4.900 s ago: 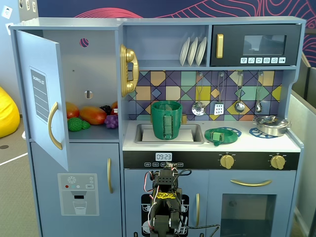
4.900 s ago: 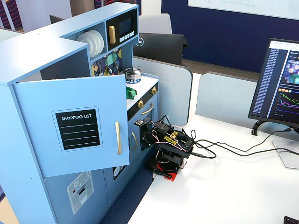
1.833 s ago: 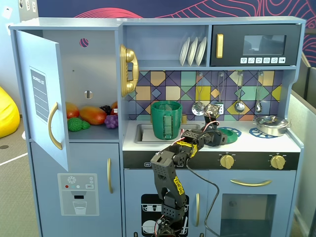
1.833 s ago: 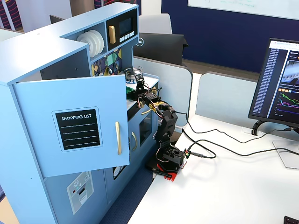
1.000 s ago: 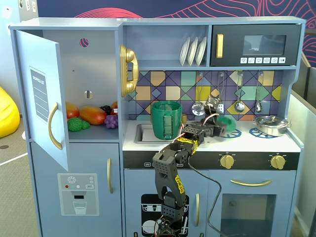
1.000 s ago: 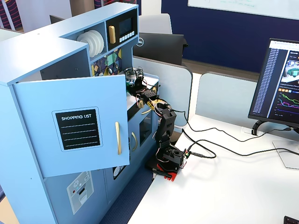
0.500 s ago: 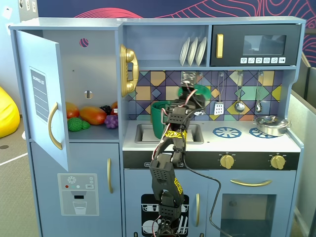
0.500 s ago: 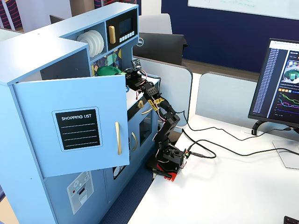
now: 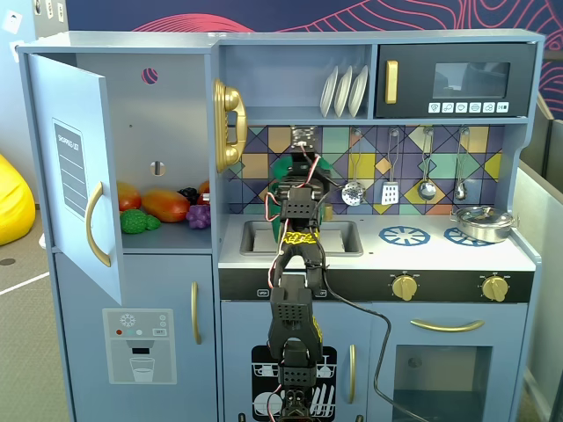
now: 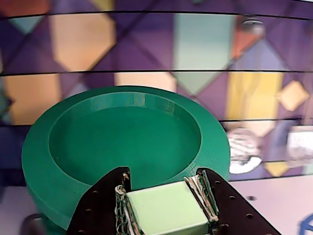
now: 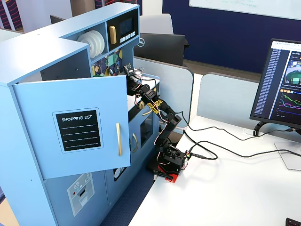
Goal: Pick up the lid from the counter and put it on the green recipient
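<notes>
My gripper is shut on a pale green block, which looks like the strap handle of the lid. The lid is a dark green round disc with a raised rim. It hangs tilted in front of the patterned backsplash, above the counter's back edge. In a fixed view the lid shows as green edges on both sides of the gripper, above the sink. The other fixed view shows only the gripper reaching into the toy kitchen. The tall green pot is hidden; the arm blocks that spot.
The sink lies under the arm. Blue burner rings and a shiny silver pot sit to the right. Utensils hang on the backsplash. The fridge door stands open at left, with toy food inside.
</notes>
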Tool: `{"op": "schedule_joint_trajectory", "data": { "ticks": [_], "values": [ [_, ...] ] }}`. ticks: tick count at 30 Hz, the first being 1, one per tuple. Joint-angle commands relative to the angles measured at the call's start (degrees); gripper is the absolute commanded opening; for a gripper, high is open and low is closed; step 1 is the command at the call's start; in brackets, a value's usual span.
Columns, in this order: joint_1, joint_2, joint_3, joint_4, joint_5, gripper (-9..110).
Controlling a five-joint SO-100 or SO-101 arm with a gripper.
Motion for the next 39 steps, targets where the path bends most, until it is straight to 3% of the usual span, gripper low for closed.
{"op": "schedule_joint_trajectory", "data": {
  "ticks": [1, 39],
  "values": [
    [-1.8, -0.3, -4.7, -1.1, -1.0, 0],
    [1.1, -2.5, -2.5, -0.3, -1.8, 0]
  ]
}}
